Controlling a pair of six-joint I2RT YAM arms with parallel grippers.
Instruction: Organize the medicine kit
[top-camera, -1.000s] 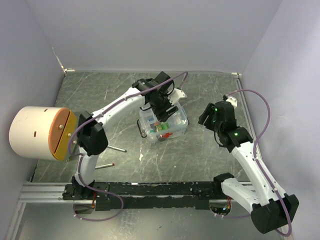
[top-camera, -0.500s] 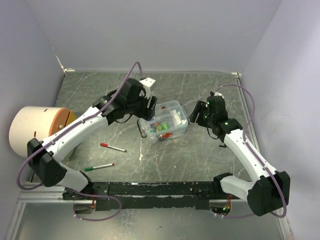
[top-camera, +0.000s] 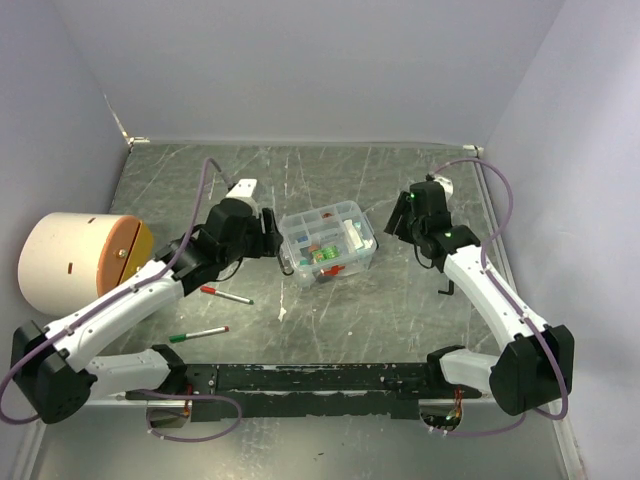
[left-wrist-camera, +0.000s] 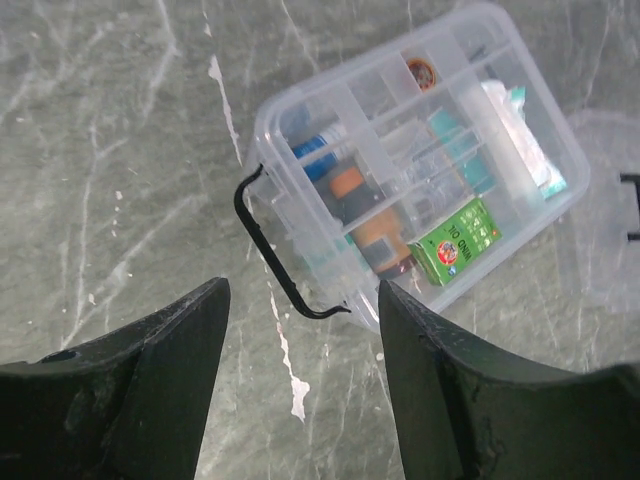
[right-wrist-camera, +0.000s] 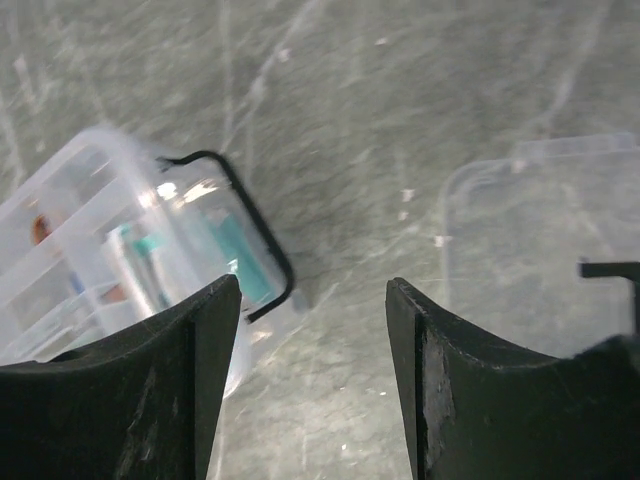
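Observation:
The medicine kit is a clear plastic box (top-camera: 328, 242) with compartments holding small packs, a green carton (left-wrist-camera: 455, 240) and bottles; it stands lidless mid-table. It also shows in the left wrist view (left-wrist-camera: 420, 180) with its black wire handle (left-wrist-camera: 268, 252), and in the right wrist view (right-wrist-camera: 110, 240). My left gripper (top-camera: 270, 236) is open and empty just left of the box, its wrist view (left-wrist-camera: 300, 330) looking down at the handle. My right gripper (top-camera: 398, 216) is open and empty right of the box, over bare table (right-wrist-camera: 312, 310).
A clear lid (right-wrist-camera: 540, 240) lies on the table right of the box. A red pen (top-camera: 226, 295) and a green pen (top-camera: 198, 333) lie front left. A big beige cylinder (top-camera: 72, 262) stands at the left wall.
My left arm has pulled back from above the box to its left side and risen. My right gripper has shifted slightly toward the far right of the box.

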